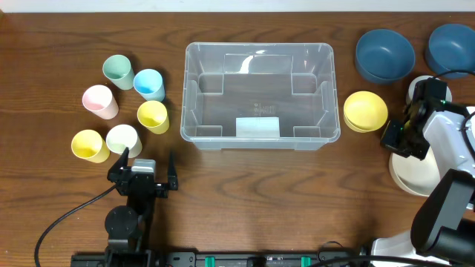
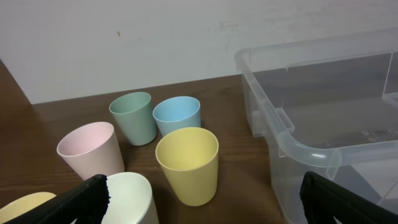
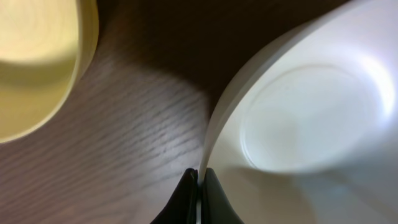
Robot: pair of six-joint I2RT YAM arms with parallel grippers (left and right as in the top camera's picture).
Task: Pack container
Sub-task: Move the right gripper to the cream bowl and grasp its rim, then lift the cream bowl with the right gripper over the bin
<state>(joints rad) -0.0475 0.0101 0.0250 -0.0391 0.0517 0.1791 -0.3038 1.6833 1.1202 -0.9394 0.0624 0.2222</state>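
Note:
The clear plastic container (image 1: 260, 47) stands empty at the table's middle, with a white label on its base; its near corner shows in the left wrist view (image 2: 292, 140). My left gripper (image 1: 147, 165) is open and empty, raised in front of the cups, between the white cup and the container (image 2: 204, 190). My right gripper (image 1: 395, 139) is at the right, shut on the rim of a white bowl (image 1: 410, 178). The right wrist view shows the jaws (image 3: 199, 177) pinching that bowl's thin edge (image 3: 311, 112).
Several pastel cups stand left of the container: green (image 2: 134, 115), blue (image 2: 177, 115), pink (image 2: 90, 149), yellow (image 2: 186, 162), white (image 2: 127, 199). A yellow bowl (image 1: 365, 111) lies right of the container. Two dark blue bowls (image 1: 384, 53) (image 1: 453, 48) sit at the back right.

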